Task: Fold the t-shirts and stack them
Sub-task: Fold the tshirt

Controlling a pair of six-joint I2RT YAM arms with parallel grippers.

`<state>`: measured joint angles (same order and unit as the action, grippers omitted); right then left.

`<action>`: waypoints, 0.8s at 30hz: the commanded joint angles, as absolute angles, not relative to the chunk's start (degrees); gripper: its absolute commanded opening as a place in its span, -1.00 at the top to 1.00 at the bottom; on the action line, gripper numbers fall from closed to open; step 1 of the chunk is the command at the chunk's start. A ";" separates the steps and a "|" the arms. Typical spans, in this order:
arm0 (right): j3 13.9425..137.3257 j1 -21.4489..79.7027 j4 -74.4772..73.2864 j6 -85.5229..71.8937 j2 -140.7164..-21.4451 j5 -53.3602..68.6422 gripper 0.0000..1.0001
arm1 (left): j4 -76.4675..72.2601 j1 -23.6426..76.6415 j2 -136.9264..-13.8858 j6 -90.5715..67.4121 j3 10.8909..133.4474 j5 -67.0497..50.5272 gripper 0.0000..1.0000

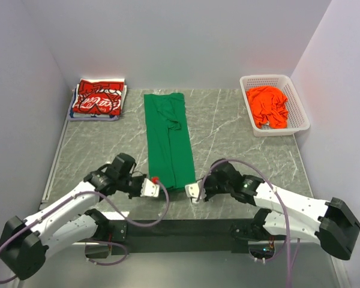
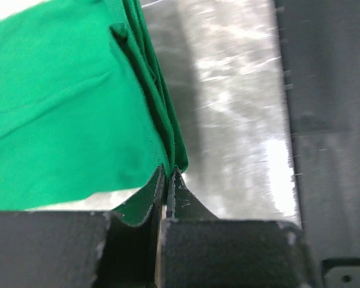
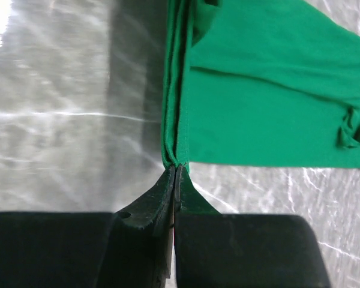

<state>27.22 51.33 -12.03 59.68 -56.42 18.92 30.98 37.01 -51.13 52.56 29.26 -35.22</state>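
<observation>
Both arms reach inward along the near edge of the surface (image 1: 240,150).
Left end effector (image 1: 155,179) and right end effector (image 1: 191,191) face each other, jaws pressed together, each pinching one near corner of the green t-shirt (image 1: 167,141); both forearms lie low, angled in from the near corners.

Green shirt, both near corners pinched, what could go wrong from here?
The left pincer and right pincer grip the green shirt only at its very edge, so a layer might slip out on lifting. The bunched sleeve on top could stay lumpy inside the next fold.
</observation>
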 commanded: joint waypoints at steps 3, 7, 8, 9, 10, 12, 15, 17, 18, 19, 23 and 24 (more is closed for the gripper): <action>34.36 45.53 -9.14 63.18 -62.57 21.62 1.00 | 33.13 29.19 -59.21 60.28 36.73 -40.34 0.99; 38.66 41.93 -7.56 66.00 -67.31 22.94 1.00 | 32.17 24.10 -66.17 66.08 41.21 -40.96 0.99; 39.63 40.62 -7.47 66.79 -69.41 23.20 1.00 | 32.26 23.30 -68.97 67.14 43.48 -41.13 0.99; 40.25 39.91 -7.30 67.32 -70.48 23.81 1.00 | 32.43 21.72 -70.47 68.71 44.64 -41.83 0.99; 41.65 39.29 -6.51 67.85 -71.45 24.08 1.00 | 32.61 20.75 -71.97 69.25 47.08 -42.27 0.99; 42.97 37.28 -5.98 69.34 -74.35 24.87 1.00 | 32.87 18.65 -75.92 71.44 49.47 -43.32 0.99; 46.48 34.99 -5.01 70.49 -78.91 25.92 1.00 | 31.38 16.36 -80.58 73.55 52.90 -43.85 0.99; 49.38 34.02 -4.48 71.18 -82.33 26.45 1.00 | 31.38 15.47 -84.26 75.14 55.54 -43.86 0.99; 50.18 33.14 -4.05 71.54 -83.57 26.63 1.00 | 31.29 14.77 -85.59 76.02 56.68 -43.86 0.99; 51.84 32.79 -3.26 71.89 -84.54 26.89 1.00 | 31.38 14.33 -86.82 76.29 58.95 -44.21 0.99; 56.42 31.38 -1.23 72.60 -91.12 27.07 1.00 | 32.61 12.66 -94.28 78.31 65.03 -44.65 0.99; 57.38 31.12 -1.06 72.77 -92.27 27.16 1.00 | 32.61 12.31 -95.52 78.48 66.17 -44.65 0.99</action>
<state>53.45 32.14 -4.58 71.20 -89.65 25.82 32.10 13.47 -92.77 74.81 61.63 -42.02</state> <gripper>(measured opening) 0.008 0.028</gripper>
